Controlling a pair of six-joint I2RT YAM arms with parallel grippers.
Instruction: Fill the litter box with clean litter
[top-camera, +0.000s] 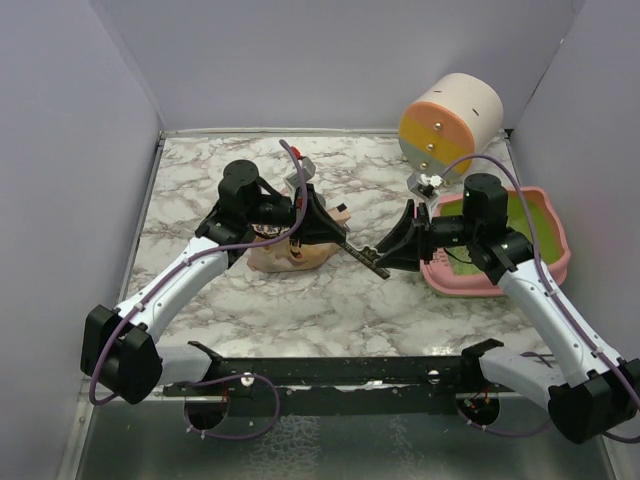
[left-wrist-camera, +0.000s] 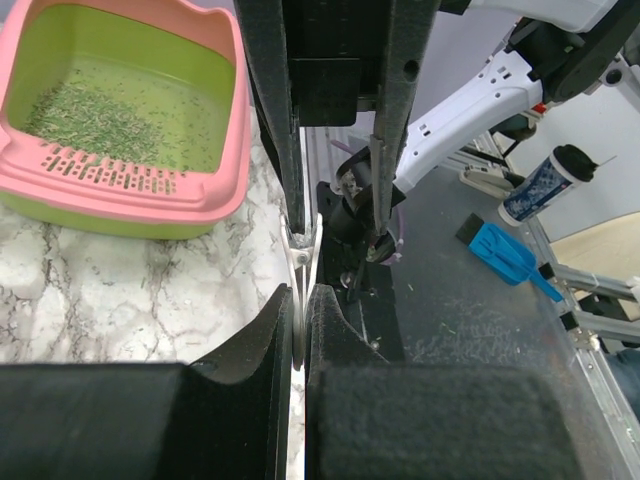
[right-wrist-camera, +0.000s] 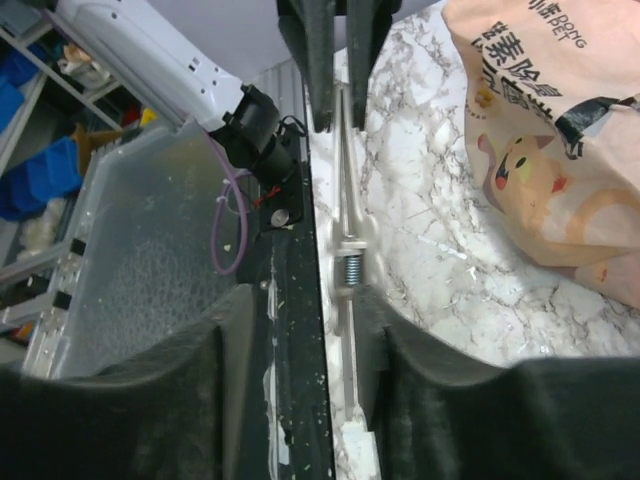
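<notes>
Left tool (left-wrist-camera: 300, 322) clamped on sprung clip (right-wrist-camera: 346, 235). Clip's long axis runs straight into right tool (right-wrist-camera: 312, 310), jaws apart around it, no grip. Litter box (top-camera: 556, 228) sits on counter (top-camera: 300, 320) right of both, right arm nearer. Thin clean litter (left-wrist-camera: 100, 120) scatter inside.

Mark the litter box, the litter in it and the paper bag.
litter box (left-wrist-camera: 205, 190): left wrist view, pink front rim.
litter (left-wrist-camera: 90, 115): left wrist view, middle of the granule patch.
paper bag (right-wrist-camera: 545, 180): right wrist view, printed side.

litter box (left-wrist-camera: 232, 120): glossy plastic | table (top-camera: 200, 175): polished marble look | bag (right-wrist-camera: 540, 150): matt paper
</notes>
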